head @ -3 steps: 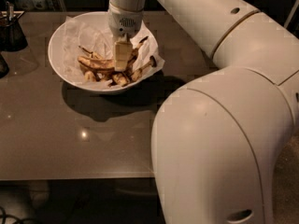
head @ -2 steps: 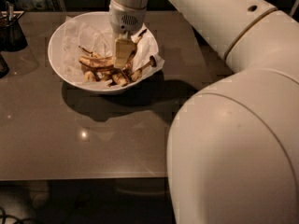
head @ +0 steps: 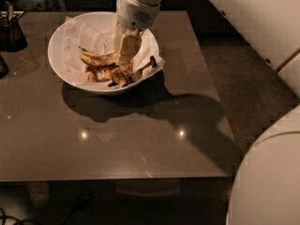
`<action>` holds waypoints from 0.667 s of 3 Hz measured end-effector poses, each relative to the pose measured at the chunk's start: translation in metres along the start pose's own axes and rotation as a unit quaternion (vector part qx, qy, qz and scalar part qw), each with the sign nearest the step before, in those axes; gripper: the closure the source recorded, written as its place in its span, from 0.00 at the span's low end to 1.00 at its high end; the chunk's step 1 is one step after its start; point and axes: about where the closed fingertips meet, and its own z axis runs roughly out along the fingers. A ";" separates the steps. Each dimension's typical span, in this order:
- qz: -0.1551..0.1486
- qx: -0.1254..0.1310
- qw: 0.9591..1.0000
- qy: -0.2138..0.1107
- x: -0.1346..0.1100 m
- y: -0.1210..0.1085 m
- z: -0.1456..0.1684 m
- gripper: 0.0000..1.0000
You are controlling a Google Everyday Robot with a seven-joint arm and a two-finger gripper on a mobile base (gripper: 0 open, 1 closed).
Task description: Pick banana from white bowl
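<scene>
- Several overripe fruit pieces lie in the white bowl [head: 52, 55] at the far left of the brown table [head: 117, 139]. The banana [head: 98, 59] is the longest curved one, on the far-left side of the pile, lying on the crinkled paper liner [head: 79, 34].
- Gripper [head: 126, 55] is down inside the bowl, at the banana's right end and just above the stubby dark pieces [head: 119, 75]. It is closed; can't tell if it is clamped on anything.
- Handling guess: light, soft, mushy under the mottled skin. Easy to crush or split, and the skin is likely slick.
- Grip guess: mid-body across the narrow width, low force. Avoid the thin stem, it would probably tear off.
- Risk: snagging the liner or a neighbouring piece during the lift.
- Dark container [head: 11, 32] is at the far-left table edge, well apart from the bowl.
- No brands, labels or readable writing anywhere. The white wrist housing [head: 136, 8] shows only a vent grille.
</scene>
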 end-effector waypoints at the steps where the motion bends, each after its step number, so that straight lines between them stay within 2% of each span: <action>1: 0.000 0.002 1.000 -0.001 0.000 0.000 -0.001 1.00; 2: -0.015 0.007 1.000 -0.023 -0.017 0.005 -0.015 1.00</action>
